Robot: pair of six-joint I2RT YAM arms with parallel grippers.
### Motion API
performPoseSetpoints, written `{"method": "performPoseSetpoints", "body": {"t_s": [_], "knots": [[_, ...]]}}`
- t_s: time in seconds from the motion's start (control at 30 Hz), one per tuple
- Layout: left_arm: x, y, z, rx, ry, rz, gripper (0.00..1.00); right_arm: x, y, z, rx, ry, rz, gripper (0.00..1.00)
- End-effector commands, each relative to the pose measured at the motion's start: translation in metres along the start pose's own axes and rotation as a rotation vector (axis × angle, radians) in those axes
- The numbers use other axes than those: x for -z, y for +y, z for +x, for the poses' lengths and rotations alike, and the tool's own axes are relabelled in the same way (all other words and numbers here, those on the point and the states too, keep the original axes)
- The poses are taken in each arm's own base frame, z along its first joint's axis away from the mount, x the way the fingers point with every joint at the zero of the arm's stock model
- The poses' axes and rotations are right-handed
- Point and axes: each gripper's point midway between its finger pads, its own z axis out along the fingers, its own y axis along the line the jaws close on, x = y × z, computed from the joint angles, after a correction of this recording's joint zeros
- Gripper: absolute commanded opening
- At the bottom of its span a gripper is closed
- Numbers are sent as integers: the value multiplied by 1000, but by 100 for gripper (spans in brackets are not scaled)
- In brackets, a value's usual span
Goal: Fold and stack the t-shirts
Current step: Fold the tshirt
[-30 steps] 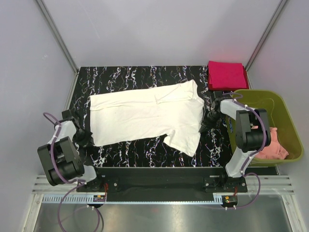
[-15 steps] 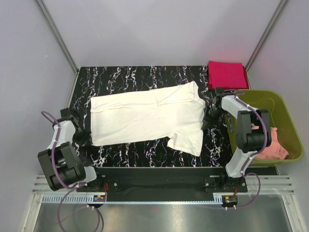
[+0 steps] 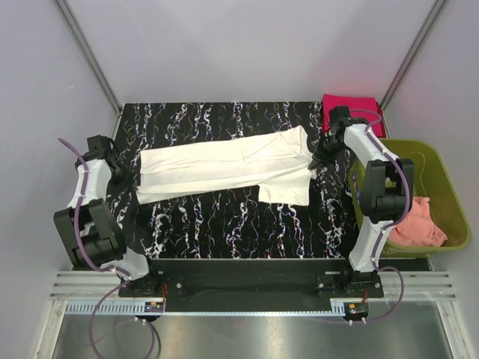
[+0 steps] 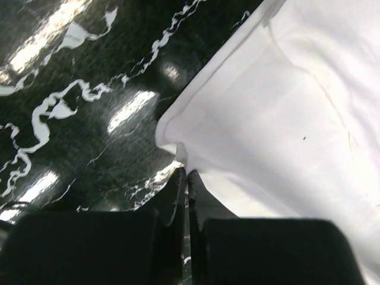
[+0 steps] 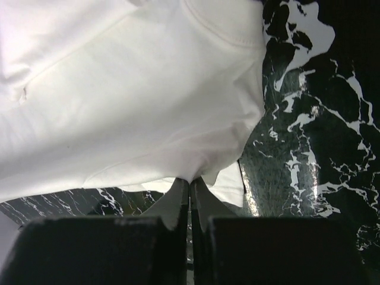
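Note:
The cream-white t-shirt (image 3: 224, 166) lies across the black marbled table (image 3: 224, 224), folded lengthwise into a long strip with a sleeve hanging at the near right. My left gripper (image 3: 135, 178) is shut on its left edge, seen in the left wrist view (image 4: 187, 171) pinching a corner of the white t-shirt (image 4: 279, 119). My right gripper (image 3: 314, 162) is shut on the right edge, pinching the white t-shirt (image 5: 136, 107) in the right wrist view (image 5: 190, 180). The folded magenta-red t-shirt (image 3: 352, 105) lies at the far right corner, partly behind the right arm.
An olive-green bin (image 3: 441, 176) stands right of the table with pink cloth (image 3: 419, 224) inside. Grey walls enclose the table on three sides. The arm bases sit on a black rail at the near edge.
Both grippers have carried the near edge of the white t-shirt away from me, folding it over itself. The shirt is now a narrower strip, and more marbled table shows in front.

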Motion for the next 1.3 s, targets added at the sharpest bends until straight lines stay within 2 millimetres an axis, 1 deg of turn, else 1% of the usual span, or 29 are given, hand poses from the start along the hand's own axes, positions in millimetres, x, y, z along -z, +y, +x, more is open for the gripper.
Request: {"method": "performPoseSetpoints", "body": {"t_s": [0.0,0.03,0.07,0.1,0.13,0.2,0.23,0.3,0.33,0.6,0.7,0.83,1.07,1.27], "knots": [[-5,-24,-23,-32,-27,68,0,-1,-2,-21,3,-17,29,0],[-11,-29,-26,-37,-13,72,0,-9,-3,-23,0,-1,37,0],[-14,-32,-27,-44,0,81,0,-8,2,-30,8,-11,28,0],[-18,-37,-31,-52,4,80,0,-14,0,-30,4,7,37,0],[-20,-39,-33,-54,4,77,0,-14,2,-36,9,-3,32,0],[-22,-45,-39,-62,2,88,0,-17,4,-38,5,3,29,0],[-29,-46,-38,-65,22,83,0,-23,3,-38,2,15,31,0],[-34,-48,-38,-73,33,77,0,-24,6,-40,-3,19,24,0],[-39,-48,-38,-75,46,69,0,-26,5,-42,-5,19,23,0],[-61,-49,-31,-73,102,48,0,-38,3,-42,-11,43,33,0],[-64,-50,-32,-74,104,38,0,-40,2,-45,-11,42,37,0],[-64,-48,-37,-70,83,19,0,-38,6,-51,-7,34,31,0],[-67,-48,-41,-49,76,4,0,-39,13,-56,-8,39,11,0],[-74,-47,-39,-49,93,-8,0,-47,14,-59,-16,53,9,0]]}}
